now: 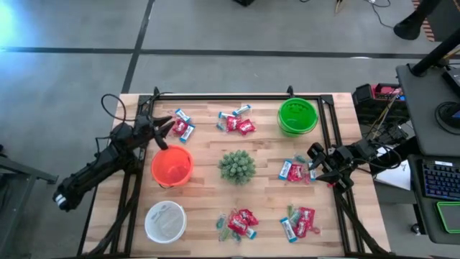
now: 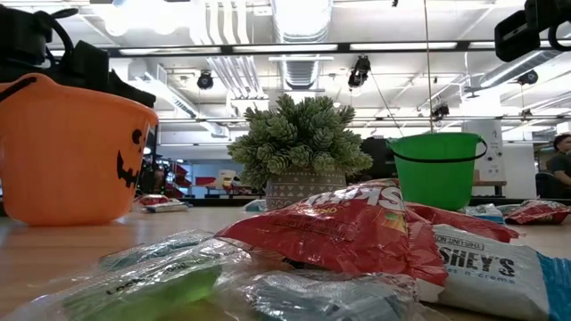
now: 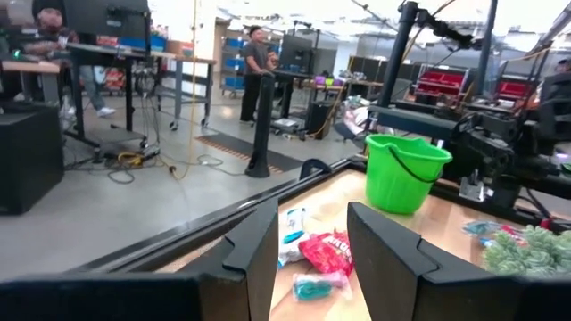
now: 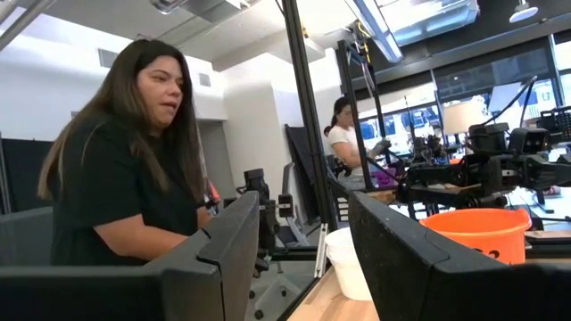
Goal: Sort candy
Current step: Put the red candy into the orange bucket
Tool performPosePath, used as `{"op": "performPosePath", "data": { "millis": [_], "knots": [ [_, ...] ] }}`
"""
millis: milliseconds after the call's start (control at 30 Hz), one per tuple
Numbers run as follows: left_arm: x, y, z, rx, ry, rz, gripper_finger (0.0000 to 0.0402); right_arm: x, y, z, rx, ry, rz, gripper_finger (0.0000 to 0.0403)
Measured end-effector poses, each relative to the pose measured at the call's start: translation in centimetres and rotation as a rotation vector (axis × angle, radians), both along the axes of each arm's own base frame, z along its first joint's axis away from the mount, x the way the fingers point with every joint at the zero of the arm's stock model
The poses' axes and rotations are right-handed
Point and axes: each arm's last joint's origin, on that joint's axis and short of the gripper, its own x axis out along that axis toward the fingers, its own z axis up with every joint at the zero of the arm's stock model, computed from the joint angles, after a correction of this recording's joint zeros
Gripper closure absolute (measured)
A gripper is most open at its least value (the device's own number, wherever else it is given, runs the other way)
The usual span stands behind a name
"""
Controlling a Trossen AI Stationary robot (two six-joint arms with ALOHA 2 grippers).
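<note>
Candy lies in several small piles on the wooden table: one at the far left (image 1: 182, 124), one at the far middle (image 1: 236, 122), one at the right (image 1: 295, 170), two near the front (image 1: 237, 221) (image 1: 300, 221). Red packets and blue-and-white bars fill the front of the low view (image 2: 357, 232). My left gripper (image 1: 162, 132) hovers open above the table's left side, by the far-left pile. Past its fingers (image 3: 259, 259) the far-middle pile (image 3: 323, 253) shows. My right gripper (image 1: 314, 162) hovers open at the right, beside the right pile, with nothing between its fingers (image 4: 223, 259).
An orange pumpkin bucket (image 1: 172, 165) stands left of centre, a green bucket (image 1: 297, 116) at the far right, a white bowl (image 1: 165, 221) at the near left. A spiky green plant (image 1: 237, 166) sits mid-table. A black frame (image 1: 230, 95) edges the table. A person (image 4: 125, 178) sits beyond it.
</note>
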Motion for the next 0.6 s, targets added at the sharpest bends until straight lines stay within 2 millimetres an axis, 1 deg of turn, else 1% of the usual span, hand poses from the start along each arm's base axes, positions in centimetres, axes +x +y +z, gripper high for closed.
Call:
{"op": "performPosePath", "data": {
  "millis": [200,433,600],
  "knots": [
    [0.2,0.2,-0.2,-0.037,0.02,0.005,0.0283,0.0,0.0,0.0,0.0,-0.001,0.0,0.0236],
    [0.1,0.2,1.8,0.03,0.021,0.025,0.0283,0.0,0.0,0.0,0.0,-0.001,0.0,0.0236],
    [0.3,0.4,1.7,0.013,0.05,0.028,0.0283,0.0,0.0,0.0,0.0,0.0,0.0,0.0236]
  ]
}}
